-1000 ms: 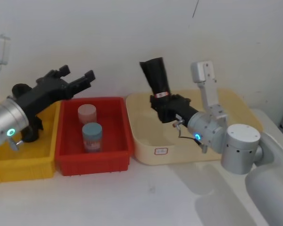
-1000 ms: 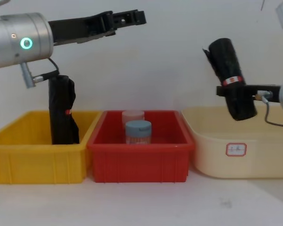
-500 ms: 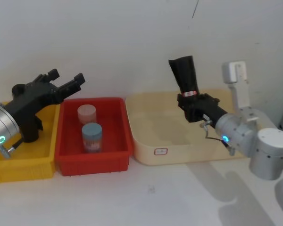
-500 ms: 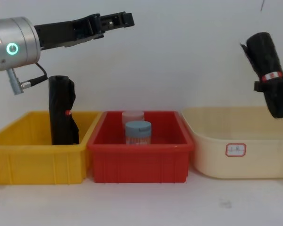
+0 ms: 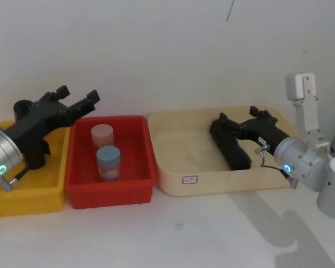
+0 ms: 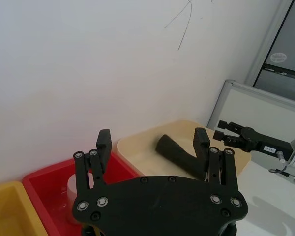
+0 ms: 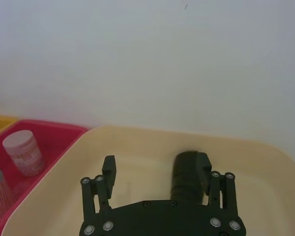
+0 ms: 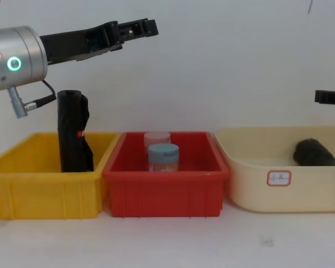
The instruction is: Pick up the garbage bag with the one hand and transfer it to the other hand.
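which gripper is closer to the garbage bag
Right. The right gripper hangs open just above the garbage bag; the left gripper is far off, raised near the red bin.

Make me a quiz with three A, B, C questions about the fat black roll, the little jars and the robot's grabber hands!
1. Where is the thick black garbage bag roll?
A. Clamped in a gripper.
B. Lying in the cream plastic bin.
C. On the floor.

2. How many round jars stand in the red plastic bin?
A. One.
B. Four.
C. Two.

3. How are the fingers of the right gripper?
A. Open.
B. Shut on the bag.
C. Shut on nothing.

Answers:
1 B: the roll rests on its side inside the cream bin.
2 C: there is one pale-lidded jar and one blue-lidded jar.
3 A: the fingers stand wide apart above the roll.
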